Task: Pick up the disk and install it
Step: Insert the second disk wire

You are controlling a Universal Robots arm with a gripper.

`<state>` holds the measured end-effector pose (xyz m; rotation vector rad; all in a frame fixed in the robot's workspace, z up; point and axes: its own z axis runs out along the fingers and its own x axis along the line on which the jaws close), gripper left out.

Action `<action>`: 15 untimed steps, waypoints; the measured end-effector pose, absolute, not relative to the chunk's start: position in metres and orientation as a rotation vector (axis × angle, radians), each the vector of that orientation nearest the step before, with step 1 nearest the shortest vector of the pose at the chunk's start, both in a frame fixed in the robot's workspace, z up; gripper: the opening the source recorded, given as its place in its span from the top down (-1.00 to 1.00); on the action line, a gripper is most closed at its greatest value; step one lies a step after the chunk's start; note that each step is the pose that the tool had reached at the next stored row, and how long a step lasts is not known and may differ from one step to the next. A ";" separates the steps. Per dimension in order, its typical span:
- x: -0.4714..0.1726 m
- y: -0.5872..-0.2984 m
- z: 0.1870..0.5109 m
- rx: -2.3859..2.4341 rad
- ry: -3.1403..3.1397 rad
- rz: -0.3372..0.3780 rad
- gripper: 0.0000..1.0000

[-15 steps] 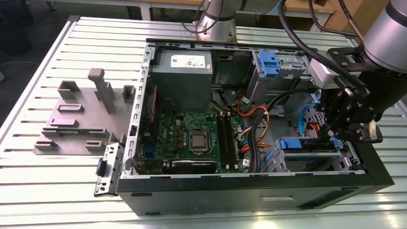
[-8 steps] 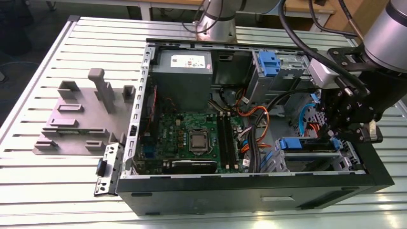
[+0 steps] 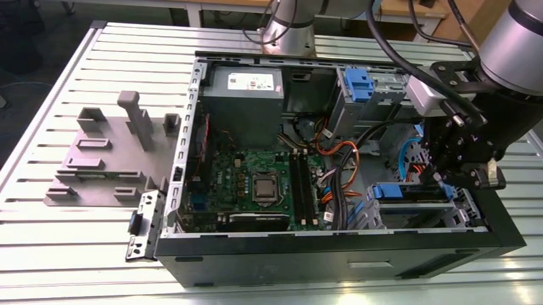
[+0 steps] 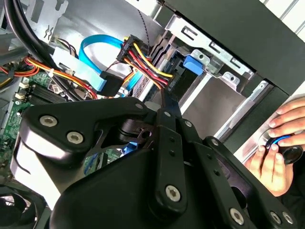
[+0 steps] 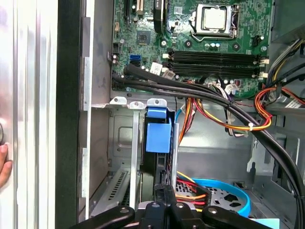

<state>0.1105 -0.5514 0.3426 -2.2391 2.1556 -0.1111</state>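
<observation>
At the right of the exterior view the black tool [image 3: 449, 175], its fingers pressed together, hangs directly over the flat dark disk with its blue plastic carrier rail [image 3: 407, 192], which sits edge-up in the grey metal drive cage [image 3: 462, 213] of the open black computer case [image 3: 339, 254], long axis running into the bay.

My pincer [image 4: 164, 112] reaches into the computer case [image 4: 248, 28], its black linkage filling the foreground. Beyond its tip sits a blue tab [image 4: 193, 63] in the metal drive cage [image 4: 214, 102]. Red-yellow cables [image 4: 143, 59] cross beside it. A person's hand [image 4: 279, 150] rests outside the case.
</observation>
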 end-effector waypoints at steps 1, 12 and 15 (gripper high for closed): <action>0.110 -0.551 0.344 -2.239 2.156 -0.110 0.79; 0.111 -0.551 0.356 -2.251 2.167 -0.083 0.79; 0.111 -0.550 0.366 -2.251 2.167 -0.083 0.79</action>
